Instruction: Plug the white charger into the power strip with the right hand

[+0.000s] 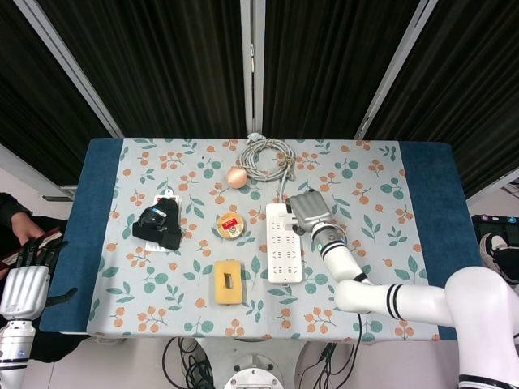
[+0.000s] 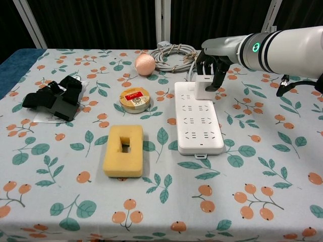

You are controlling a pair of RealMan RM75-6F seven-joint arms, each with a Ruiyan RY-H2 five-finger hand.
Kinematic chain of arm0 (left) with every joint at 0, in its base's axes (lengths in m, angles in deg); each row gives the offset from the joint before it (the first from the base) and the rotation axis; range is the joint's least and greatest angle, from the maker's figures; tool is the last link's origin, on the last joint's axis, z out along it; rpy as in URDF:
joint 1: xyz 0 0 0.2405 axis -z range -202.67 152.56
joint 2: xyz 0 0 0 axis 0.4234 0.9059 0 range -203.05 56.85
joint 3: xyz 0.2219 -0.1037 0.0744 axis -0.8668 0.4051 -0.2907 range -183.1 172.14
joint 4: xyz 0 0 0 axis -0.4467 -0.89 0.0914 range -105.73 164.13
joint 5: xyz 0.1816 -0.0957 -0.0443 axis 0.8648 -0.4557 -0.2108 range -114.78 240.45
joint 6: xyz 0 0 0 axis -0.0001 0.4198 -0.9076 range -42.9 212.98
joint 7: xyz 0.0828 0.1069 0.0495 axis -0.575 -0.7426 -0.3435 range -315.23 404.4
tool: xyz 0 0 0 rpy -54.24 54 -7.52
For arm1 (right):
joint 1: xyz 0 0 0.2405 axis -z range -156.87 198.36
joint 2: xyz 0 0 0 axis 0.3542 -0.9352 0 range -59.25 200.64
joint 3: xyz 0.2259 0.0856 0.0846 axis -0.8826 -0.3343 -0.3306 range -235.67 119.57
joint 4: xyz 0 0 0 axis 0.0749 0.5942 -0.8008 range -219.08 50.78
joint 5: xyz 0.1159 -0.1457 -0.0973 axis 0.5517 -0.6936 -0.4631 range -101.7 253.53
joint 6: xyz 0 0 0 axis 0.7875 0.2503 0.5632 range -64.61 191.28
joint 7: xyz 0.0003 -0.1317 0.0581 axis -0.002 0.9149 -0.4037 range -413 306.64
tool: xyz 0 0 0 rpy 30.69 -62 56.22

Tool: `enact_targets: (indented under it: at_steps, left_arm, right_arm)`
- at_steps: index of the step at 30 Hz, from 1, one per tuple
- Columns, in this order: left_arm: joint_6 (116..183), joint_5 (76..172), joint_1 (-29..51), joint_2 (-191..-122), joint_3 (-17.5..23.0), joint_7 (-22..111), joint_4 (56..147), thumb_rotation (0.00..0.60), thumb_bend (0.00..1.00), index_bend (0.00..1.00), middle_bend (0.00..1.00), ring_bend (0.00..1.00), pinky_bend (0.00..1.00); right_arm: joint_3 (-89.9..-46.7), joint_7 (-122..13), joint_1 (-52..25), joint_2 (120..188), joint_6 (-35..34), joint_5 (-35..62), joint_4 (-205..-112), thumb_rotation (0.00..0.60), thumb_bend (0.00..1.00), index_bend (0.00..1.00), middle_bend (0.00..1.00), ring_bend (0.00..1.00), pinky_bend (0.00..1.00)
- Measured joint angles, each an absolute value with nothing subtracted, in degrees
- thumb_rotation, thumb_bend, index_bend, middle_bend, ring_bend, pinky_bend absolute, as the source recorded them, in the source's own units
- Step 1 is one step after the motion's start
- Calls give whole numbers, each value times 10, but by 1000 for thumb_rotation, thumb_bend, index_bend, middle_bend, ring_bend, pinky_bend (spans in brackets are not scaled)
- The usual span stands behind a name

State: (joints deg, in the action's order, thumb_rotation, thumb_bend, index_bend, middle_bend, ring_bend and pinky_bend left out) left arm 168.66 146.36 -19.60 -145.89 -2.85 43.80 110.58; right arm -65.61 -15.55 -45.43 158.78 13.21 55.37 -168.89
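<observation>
The white power strip (image 2: 199, 119) (image 1: 285, 243) lies lengthwise in the middle of the table. The white charger (image 2: 203, 87) stands upright on the strip's far end, in its top row of sockets. My right hand (image 2: 212, 64) (image 1: 307, 207) grips the charger from above, fingers curled down around its sides. In the head view the hand partly hides the charger. My left hand (image 1: 26, 275) hangs off the table's left edge, holding nothing, fingers straight and close together.
A coiled grey cable (image 2: 175, 53) lies behind the strip, a peach ball (image 2: 145, 64) to its left. A round tin (image 2: 135, 98), a yellow sponge block (image 2: 123, 150) and a black object (image 2: 54, 98) sit left of the strip. A person's hand (image 1: 23, 230) is at far left.
</observation>
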Motion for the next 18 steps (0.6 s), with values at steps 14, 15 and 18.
enact_targets:
  at_steps: [14, 15, 18]
  left_arm:
    - [1691, 1464, -197, -1458, -26, 438, 1105, 600, 0, 171, 135, 26, 0]
    - [1691, 1465, -196, -1458, -26, 437, 1106, 600, 0, 171, 135, 26, 0]
    - [1692, 1466, -196, -1458, -26, 436, 1107, 600, 0, 171, 135, 26, 0]
  right_arm:
    - [-656, -169, -442, 1573, 138, 543, -1703, 600, 238, 274, 401, 288, 194]
    - [-656, -170, -441, 1571, 139, 542, -1704, 600, 231, 261, 393, 287, 191]
    - [-655, -173, -439, 1567, 141, 541, -1707, 600, 223, 235, 379, 282, 186]
